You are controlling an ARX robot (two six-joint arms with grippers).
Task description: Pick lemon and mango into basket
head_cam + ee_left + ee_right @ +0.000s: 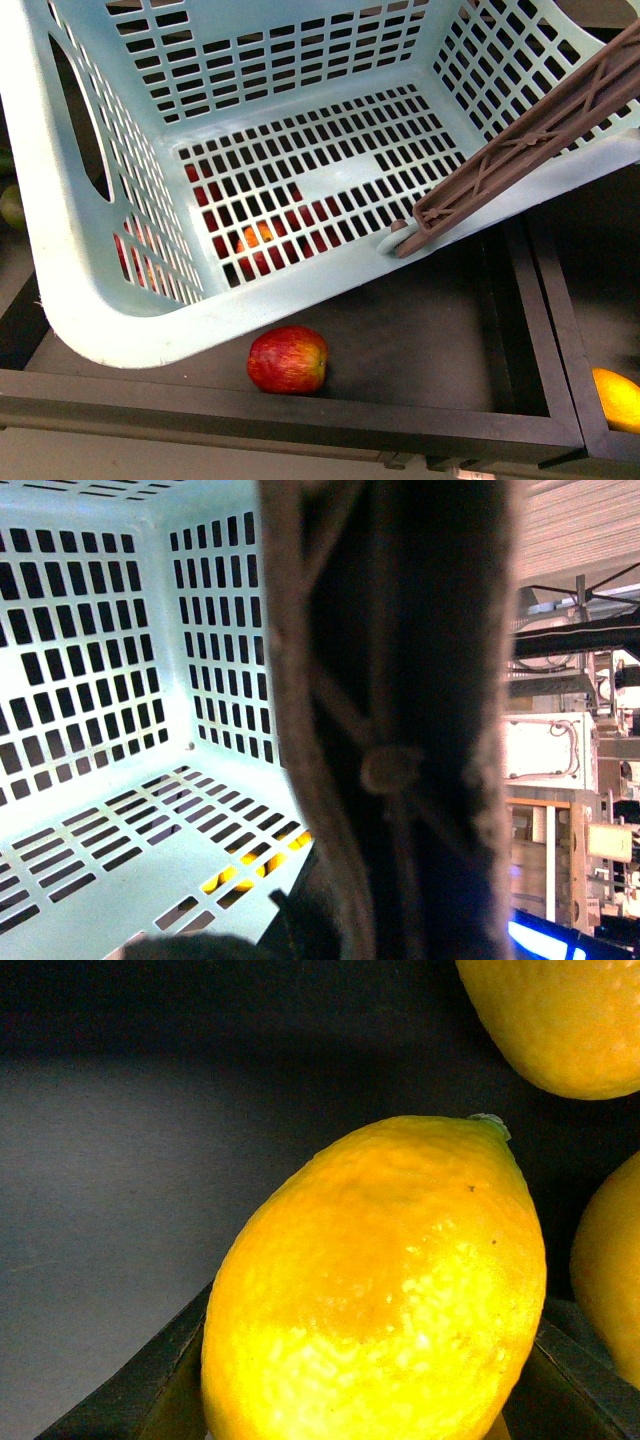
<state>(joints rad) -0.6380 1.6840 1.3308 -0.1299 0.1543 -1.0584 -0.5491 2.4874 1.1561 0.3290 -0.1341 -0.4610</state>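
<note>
Right pincer [372,1415] clamped on the lemon [380,1280], dark fingers [140,1385] hugging both flanks, two more yellow fruits [560,1020] nearby. Teal basket [80,290] sits tilted; red apple [288,360] at its six o'clock, an orange-yellow fruit [618,400] at four. Left pincer's grip: on the basket's brown handle [400,730], which blocks the lens.

right gripper [372,1405]: only two fingers [135,1400] show, in the lower corners of the right wrist view. both matte black, flat-faced slabs with straight hard edges, wedge-shaped in outline. inner faces read a shade lighter, dark grey, with a thin pale line along the top edge. too close for finer detail. left gripper [190,948]: just a black, rounded, blurred lump at the edge of the left wrist view; surface detail can't be made out.
</note>
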